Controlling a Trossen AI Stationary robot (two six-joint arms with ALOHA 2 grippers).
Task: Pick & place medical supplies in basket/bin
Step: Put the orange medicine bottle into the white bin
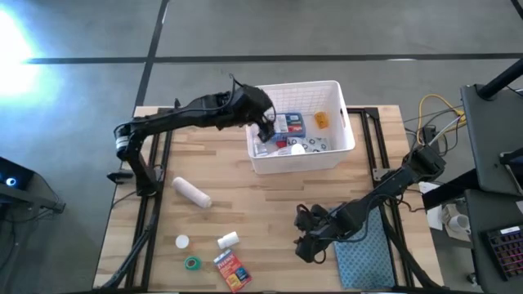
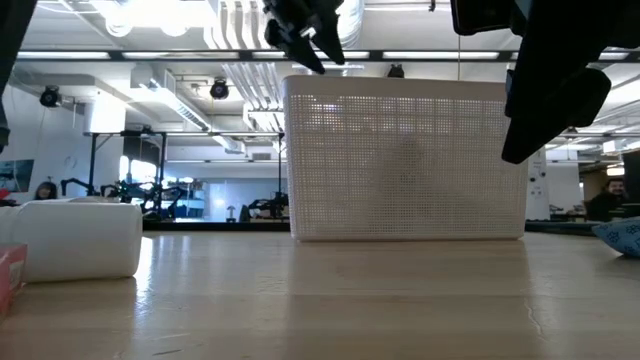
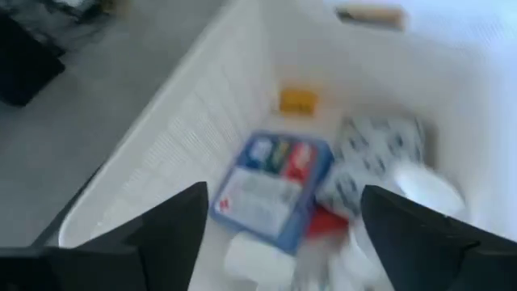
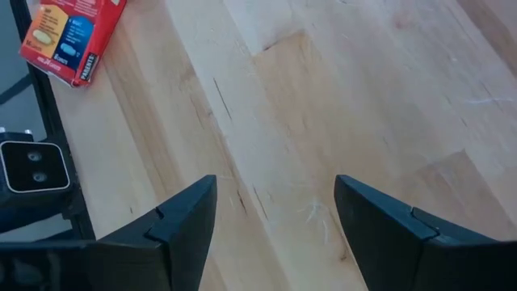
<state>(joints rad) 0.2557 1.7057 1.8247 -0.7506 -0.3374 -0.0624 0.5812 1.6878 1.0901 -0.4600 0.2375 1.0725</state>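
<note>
Over the white basket [image 1: 347, 122], at its left wall, hangs my left pincer [image 1: 267, 124], fingers [image 3: 174, 226] spread apart and holding nothing; the left wrist view looks down between them onto supplies lying inside: a blue first-aid box [image 3: 271, 190], a white-blue wipes packet [image 3: 376, 149], a small yellow item [image 3: 297, 100] and white jars. I judge this to be the release step of one delivery, with the item now among those in the basket, though I cannot tell which one it is.

Left of centre on the desk [image 1: 270, 204], well apart from the basket, four supplies and one more remain unplaced: the white gauze roll [image 1: 192, 193], a white jar [image 1: 182, 242], the green tape roll [image 1: 192, 263], a white pill bottle [image 1: 228, 240] and the orange-red box [image 1: 231, 270] at the near edge.

Right of centre, my right pincer [image 1: 315, 237] hovers low over bare wood, fingers apart and empty, just beside the teal-grey mat [image 1: 368, 261]; its wrist view shows the orange-red box off to one side.

The next move, as I judge it, calls for lifting the left pincer clear of the basket rim and carrying it toward the gauze roll, the nearest remaining item; the roll's round side may let it slip away under a careless closing.
</note>
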